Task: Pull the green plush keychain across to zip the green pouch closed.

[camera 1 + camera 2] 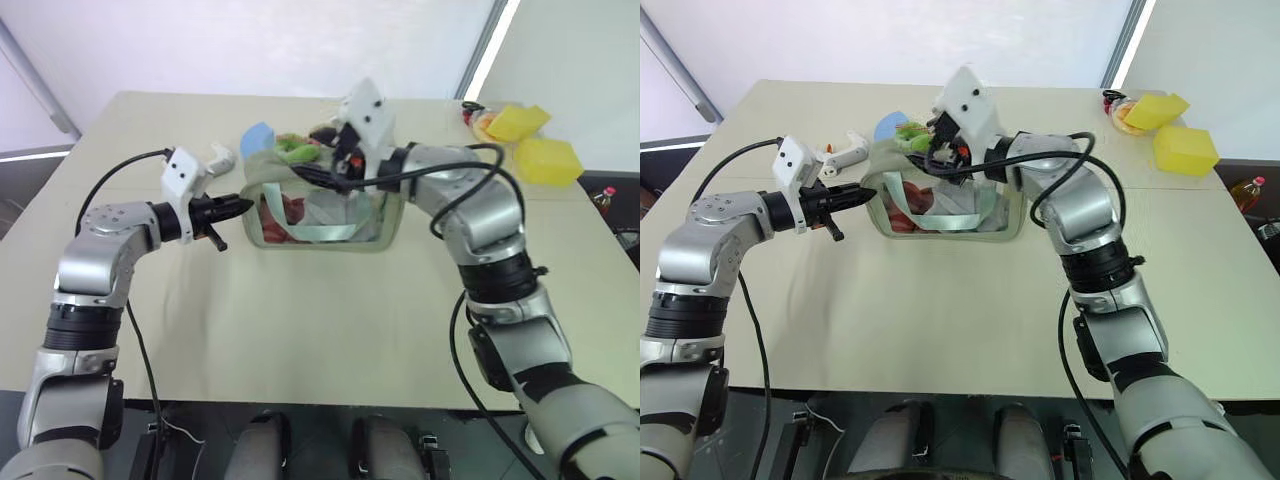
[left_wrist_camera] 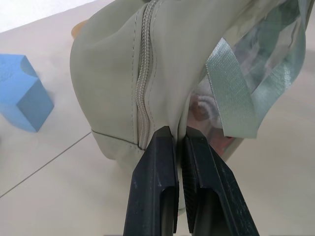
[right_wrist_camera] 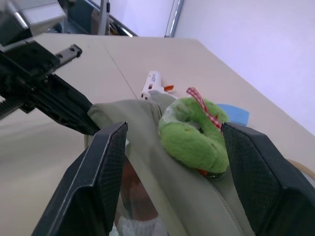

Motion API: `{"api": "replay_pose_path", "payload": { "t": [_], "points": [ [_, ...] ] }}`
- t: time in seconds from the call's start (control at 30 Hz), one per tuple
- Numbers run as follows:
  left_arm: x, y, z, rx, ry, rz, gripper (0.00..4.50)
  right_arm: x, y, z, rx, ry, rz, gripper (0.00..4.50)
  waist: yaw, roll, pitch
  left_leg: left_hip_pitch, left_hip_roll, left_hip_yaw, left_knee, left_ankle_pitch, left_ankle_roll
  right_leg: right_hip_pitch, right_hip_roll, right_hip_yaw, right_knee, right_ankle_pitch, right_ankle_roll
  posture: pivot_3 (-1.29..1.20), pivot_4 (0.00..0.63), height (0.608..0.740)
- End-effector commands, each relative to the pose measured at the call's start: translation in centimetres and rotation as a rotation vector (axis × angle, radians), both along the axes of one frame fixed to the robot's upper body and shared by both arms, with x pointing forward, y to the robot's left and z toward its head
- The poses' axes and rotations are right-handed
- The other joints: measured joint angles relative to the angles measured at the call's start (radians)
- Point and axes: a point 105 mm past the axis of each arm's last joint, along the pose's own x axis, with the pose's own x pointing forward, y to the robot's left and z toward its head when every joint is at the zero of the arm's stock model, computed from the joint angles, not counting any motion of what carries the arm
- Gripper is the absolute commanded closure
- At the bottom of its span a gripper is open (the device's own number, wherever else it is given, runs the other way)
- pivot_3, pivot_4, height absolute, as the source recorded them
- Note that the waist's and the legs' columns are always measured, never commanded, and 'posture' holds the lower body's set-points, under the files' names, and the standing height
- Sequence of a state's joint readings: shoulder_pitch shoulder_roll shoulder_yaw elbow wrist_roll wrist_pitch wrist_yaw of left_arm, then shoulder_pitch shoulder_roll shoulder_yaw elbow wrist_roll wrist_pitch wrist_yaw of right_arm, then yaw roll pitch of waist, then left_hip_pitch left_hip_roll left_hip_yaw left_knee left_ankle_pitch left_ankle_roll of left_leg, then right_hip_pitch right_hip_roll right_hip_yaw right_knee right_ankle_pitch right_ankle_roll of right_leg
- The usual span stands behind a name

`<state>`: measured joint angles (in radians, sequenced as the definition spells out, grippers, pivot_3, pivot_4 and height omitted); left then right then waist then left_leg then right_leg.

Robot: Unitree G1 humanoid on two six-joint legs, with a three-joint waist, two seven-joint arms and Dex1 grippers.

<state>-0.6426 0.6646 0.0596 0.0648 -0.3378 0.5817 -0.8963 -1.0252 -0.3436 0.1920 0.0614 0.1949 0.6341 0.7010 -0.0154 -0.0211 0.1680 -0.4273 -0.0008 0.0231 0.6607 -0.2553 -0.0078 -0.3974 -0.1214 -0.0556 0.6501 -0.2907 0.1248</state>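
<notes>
The green pouch [image 1: 322,222] lies mid-table with its clear window toward me and a mint strap [image 2: 231,93] across it. My left gripper [image 2: 178,132] is shut, pinching the fabric at the pouch's left end beside the zipper [image 2: 142,73]. The green plush keychain [image 3: 194,132], a fuzzy ring with a red-checked ribbon, sits on top of the pouch near that same end [image 1: 293,148]. My right gripper [image 3: 172,129] hovers over the pouch top, open, with one finger on each side of the keychain and not touching it.
A blue sponge wedge [image 1: 258,134] and a white glue gun [image 1: 218,157] lie just behind the pouch's left end. Yellow sponges [image 1: 546,160] sit at the table's far right, with a bottle [image 1: 607,197] past the edge. Bare tabletop lies in front of the pouch.
</notes>
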Motion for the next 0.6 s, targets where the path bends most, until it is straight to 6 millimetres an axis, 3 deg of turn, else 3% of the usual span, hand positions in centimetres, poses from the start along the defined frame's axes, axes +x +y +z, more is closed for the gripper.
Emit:
{"api": "replay_pose_path", "payload": {
  "t": [0.03, 0.37, 0.47, 0.6],
  "points": [
    [-0.1, 0.0, 0.9, 0.013, -0.035, 0.0, 4.5, 0.2, 0.3, 1.5, -0.036, -0.094, 0.007, 1.37, -0.003, 0.0, 0.0, 0.0, 0.0, 0.0, 0.0, 0.0, 0.0, 0.0, 0.0, 0.0, 0.0, 0.0, 0.0, 0.0, 0.15, 0.74],
    [-0.1, -0.2, 0.9, 0.01, -0.04, 0.001, 4.5, 1.6, 1.3, 0.9, -0.144, -0.14, 0.008, 1.37, -0.006, 0.0, 0.0, 0.001, 0.0, 0.0, -0.001, 0.0, 0.0, -0.001, 0.001, 0.0, 0.0, 0.0, 0.0, 0.0, 0.15, 0.74],
    [-0.1, -0.1, 0.9, 0.01, -0.04, 0.003, 4.5, 1.6, 1.4, 1.0, -0.133, -0.14, 0.013, 2.27, -0.006, 0.0, 0.0, 0.001, 0.0, 0.0, -0.001, 0.0, 0.0, 0.0, 0.001, 0.0, 0.0, 0.0, 0.0, 0.0, 0.15, 0.74],
    [-0.1, -0.1, 0.9, 0.011, -0.041, 0.004, 4.5, 1.5, 1.2, 1.2, -0.122, -0.139, 0.016, 4.34, -0.006, 0.0, 0.0, 0.001, 0.0, 0.0, -0.001, 0.0, 0.0, 0.0, 0.001, 0.0, 0.0, 0.0, 0.0, 0.0, 0.15, 0.74]
  ]
}}
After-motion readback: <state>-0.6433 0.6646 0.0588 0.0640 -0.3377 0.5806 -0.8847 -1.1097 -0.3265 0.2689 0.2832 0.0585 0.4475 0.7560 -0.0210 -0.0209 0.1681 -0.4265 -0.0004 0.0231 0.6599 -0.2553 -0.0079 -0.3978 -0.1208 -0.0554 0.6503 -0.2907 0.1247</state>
